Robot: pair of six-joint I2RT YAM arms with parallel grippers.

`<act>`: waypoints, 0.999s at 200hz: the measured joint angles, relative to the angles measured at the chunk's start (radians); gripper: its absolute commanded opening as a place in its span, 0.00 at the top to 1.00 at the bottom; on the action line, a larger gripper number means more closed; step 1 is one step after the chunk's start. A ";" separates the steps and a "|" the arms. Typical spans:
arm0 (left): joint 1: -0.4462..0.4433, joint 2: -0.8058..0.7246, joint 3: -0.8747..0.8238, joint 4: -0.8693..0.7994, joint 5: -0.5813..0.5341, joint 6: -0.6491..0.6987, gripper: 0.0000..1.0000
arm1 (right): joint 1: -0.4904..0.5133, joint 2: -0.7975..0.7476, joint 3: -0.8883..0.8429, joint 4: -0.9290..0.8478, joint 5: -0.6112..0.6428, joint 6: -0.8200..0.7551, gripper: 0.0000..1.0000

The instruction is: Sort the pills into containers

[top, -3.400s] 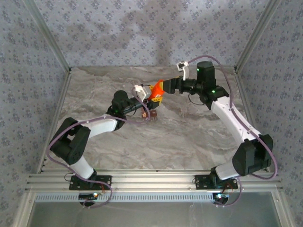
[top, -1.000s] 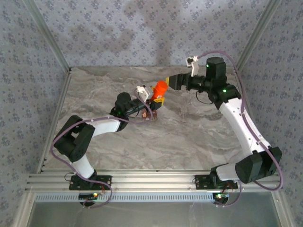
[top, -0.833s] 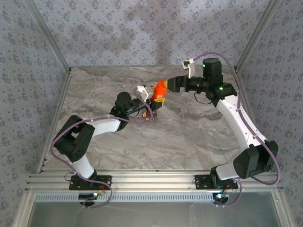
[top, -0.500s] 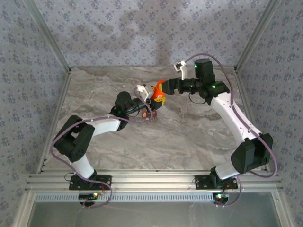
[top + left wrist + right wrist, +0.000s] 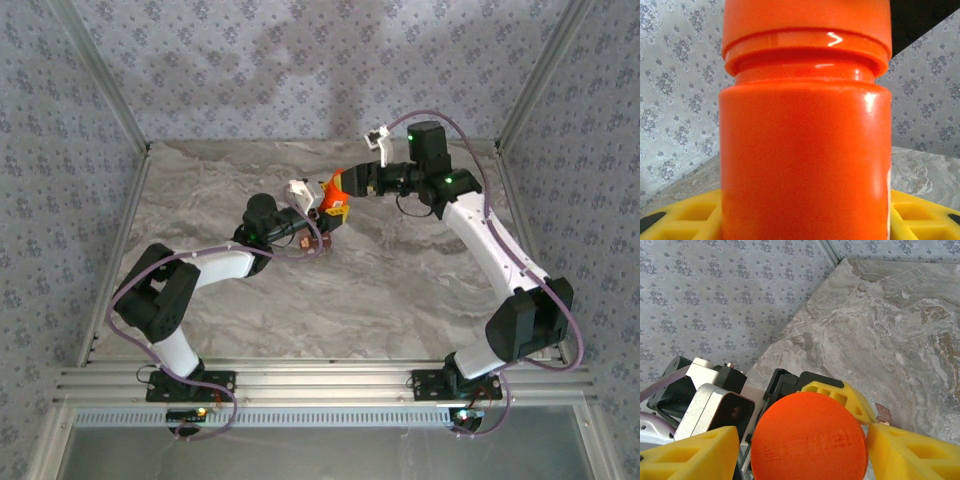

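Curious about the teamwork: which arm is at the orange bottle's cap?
The right gripper: its fingers flank the cap, while the left gripper holds the orange bottle's body.

A grey marbled table fills the floor of a small booth. The back wall and the two side walls are papered in pale blue-grey with a small repeating flower print. Slim metal posts run up the two far corners. A ridged aluminium rail crosses the near edge, with what may be a glass panel below it. The light is soft and even, and a dim shadow lies on the back wall.
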 measured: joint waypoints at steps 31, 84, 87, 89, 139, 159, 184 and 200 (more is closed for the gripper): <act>0.000 0.000 0.000 0.000 0.003 0.000 1.00 | 0.006 0.011 0.014 -0.026 0.018 -0.007 0.42; 0.002 0.000 0.000 -0.016 0.002 -0.014 1.00 | 0.034 0.015 0.039 -0.059 0.097 0.006 0.52; 0.002 0.000 0.000 -0.016 0.002 -0.015 1.00 | 0.037 0.016 0.042 -0.062 0.106 0.013 0.52; 0.002 0.000 0.000 -0.016 -0.001 -0.016 1.00 | 0.039 0.017 0.044 -0.066 0.113 0.017 0.52; 0.014 0.000 0.000 -0.044 -0.041 -0.018 1.00 | 0.137 0.051 0.124 -0.130 0.365 0.170 0.51; 0.016 0.000 0.000 -0.061 -0.057 -0.018 1.00 | 0.190 0.070 0.161 -0.163 0.493 0.231 0.51; 0.018 0.000 0.000 -0.068 -0.065 -0.017 1.00 | 0.247 0.082 0.194 -0.196 0.629 0.288 0.51; 0.018 0.000 0.000 -0.071 -0.067 -0.015 1.00 | 0.269 0.083 0.196 -0.201 0.687 0.322 0.51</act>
